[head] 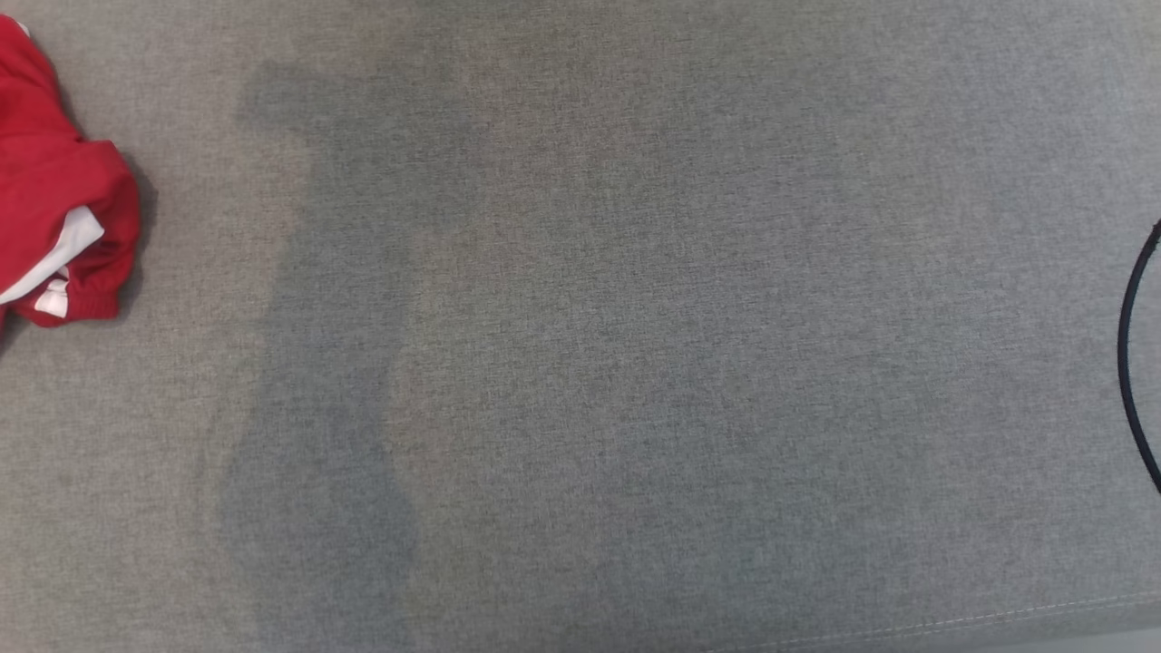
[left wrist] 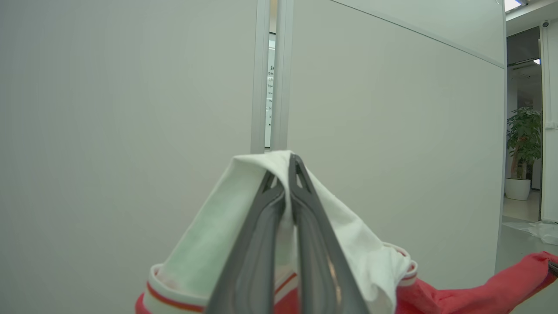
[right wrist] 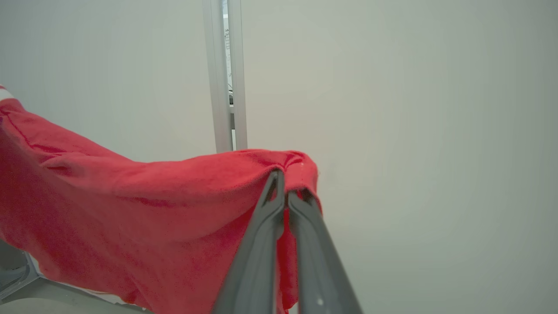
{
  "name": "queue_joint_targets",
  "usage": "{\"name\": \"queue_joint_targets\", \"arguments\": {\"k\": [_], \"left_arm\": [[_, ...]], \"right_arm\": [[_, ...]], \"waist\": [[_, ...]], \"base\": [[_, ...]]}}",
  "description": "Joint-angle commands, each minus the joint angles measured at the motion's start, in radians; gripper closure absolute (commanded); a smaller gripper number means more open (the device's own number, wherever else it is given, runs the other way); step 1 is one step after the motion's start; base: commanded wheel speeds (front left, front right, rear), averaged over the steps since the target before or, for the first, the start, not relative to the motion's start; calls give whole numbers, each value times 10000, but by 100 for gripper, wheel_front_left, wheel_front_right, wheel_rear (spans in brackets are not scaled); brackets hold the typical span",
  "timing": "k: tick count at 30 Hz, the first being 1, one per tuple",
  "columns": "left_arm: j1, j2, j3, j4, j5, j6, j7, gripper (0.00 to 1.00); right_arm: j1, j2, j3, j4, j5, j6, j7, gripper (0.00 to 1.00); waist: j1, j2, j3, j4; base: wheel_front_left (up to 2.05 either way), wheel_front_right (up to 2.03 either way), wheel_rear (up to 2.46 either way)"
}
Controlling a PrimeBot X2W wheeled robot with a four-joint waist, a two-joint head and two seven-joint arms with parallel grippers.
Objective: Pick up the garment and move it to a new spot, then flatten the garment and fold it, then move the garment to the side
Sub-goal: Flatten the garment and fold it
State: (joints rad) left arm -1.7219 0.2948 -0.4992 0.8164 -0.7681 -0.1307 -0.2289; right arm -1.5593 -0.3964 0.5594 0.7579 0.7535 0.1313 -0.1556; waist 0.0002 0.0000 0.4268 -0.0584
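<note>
Garment (right wrist: 130, 209) hangs slung between both arms, a bunch at left edge of bench (head: 635, 363); left gripper (left wrist: 283, 168) jaws pinch its white part, right gripper (right wrist: 285, 187) jaws pinch red edge; soft, light, limp; likely best held at corners.

We see a red garment (head: 54, 209) — white inside, its white trim striped red — a flecked grey cloth surface (head: 635, 363), a black cable (head: 1127, 354) and pale grey walls (left wrist: 130, 109).
</note>
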Motion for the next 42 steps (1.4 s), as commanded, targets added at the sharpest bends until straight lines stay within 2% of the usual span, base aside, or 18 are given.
{"name": "queue_joint_targets", "arguments": {"k": [1,8,15,20,25,28,32,37,42], "left_arm": [[110,41,-160,117,-203,1,-80,100],[1005,306,-720,512,-960,0,-222,100],[2873,691,-1082,-81,-1591,0,-370,100],[5165,964,-101,-1450,-1406,1,-367,100],[8002,843,1200,-3414,-826,523,-366,100],[10073,567,1992,-4725,-551,954,-367,100],[12574,102,2668,-6024,-239,1310,-366,100],[15126,-575,3095,-6748,46,1469,-367,100],[17045,-1355,3388,-6914,175,1393,-369,100]], "right_arm": [[-3,-113,214,176,293,-14,-46,100],[580,-661,1614,419,1165,-12,71,100],[1953,-1281,2895,-159,2155,-12,-452,100],[3699,-1921,3579,-1271,2884,-14,-908,100],[5443,-2457,3916,-2457,3221,-12,-1086,100],[6489,-2753,3782,-3187,3208,-14,-1115,100],[8033,-3069,3428,-3876,2857,-14,-1099,100],[9890,-3299,2998,-4386,2366,-14,-1097,100],[11678,-3375,2408,-4599,2017,-14,-1098,100]], "waist": [[-2,0,4,45],[-2,0,299,38],[-2,0,98,-10],[-2,0,-407,-42],[-2,0,-882,-109],[-2,0,-1128,-150],[-2,0,-1444,-126],[-2,0,-1945,-58],[-2,0,-2471,47]], "base": [[0,0,0],[0,0,0],[0,0,0],[0,0,0],[0,0,0],[0,0,0],[0,0,0],[0,0,0],[0,0,0]]}}
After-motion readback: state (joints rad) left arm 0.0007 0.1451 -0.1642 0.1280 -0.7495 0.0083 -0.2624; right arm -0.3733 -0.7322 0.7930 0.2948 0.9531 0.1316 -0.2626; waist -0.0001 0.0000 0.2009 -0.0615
